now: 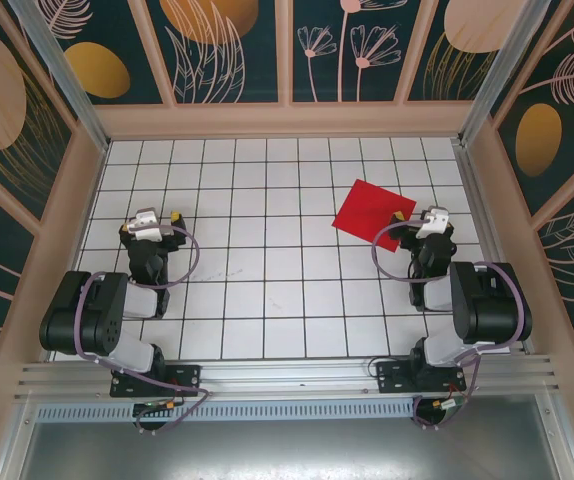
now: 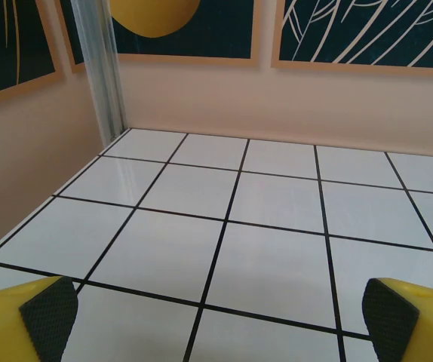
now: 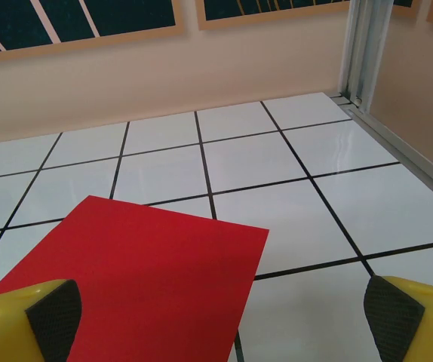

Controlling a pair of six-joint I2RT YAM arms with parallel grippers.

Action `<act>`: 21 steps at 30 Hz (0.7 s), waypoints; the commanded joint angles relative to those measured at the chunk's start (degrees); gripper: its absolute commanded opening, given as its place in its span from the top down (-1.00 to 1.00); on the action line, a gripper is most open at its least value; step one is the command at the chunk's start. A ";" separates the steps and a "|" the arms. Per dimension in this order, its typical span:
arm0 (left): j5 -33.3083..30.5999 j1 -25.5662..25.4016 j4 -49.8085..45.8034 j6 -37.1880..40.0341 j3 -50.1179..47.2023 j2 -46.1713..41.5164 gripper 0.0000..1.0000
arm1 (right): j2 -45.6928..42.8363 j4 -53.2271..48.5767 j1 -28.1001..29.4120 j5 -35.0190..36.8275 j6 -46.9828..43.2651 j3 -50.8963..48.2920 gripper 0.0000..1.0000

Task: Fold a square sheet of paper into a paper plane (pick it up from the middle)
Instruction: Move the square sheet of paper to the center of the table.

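Observation:
The square sheet of red paper (image 1: 372,213) lies flat and unfolded on the white grid table, right of centre, turned at an angle. My right gripper (image 1: 419,215) sits just at its right corner, open, nothing between the fingers. In the right wrist view the red sheet (image 3: 141,279) fills the lower left, reaching under the left yellow finger (image 3: 32,313); the right finger (image 3: 409,317) is over bare tile. My left gripper (image 1: 172,222) rests open on the left side of the table, far from the paper, its black pads (image 2: 50,309) wide apart over bare tiles.
The table (image 1: 267,300) is walled on three sides by beige panels with dark floral prints. Aluminium posts (image 1: 487,80) stand at the back corners. Purple cables loop beside each arm (image 1: 192,260). The table's right wall (image 3: 428,98) is close to the right gripper.

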 commanded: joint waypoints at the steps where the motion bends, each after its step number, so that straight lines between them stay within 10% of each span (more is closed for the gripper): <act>1: 0.55 0.57 2.03 -0.69 0.03 0.21 -0.97 | 0.32 2.90 0.25 0.93 0.96 -0.63 -0.97; 21: 0.64 0.60 1.59 -0.77 0.36 0.31 -0.98 | 0.30 2.78 0.17 0.75 1.05 -0.53 -0.98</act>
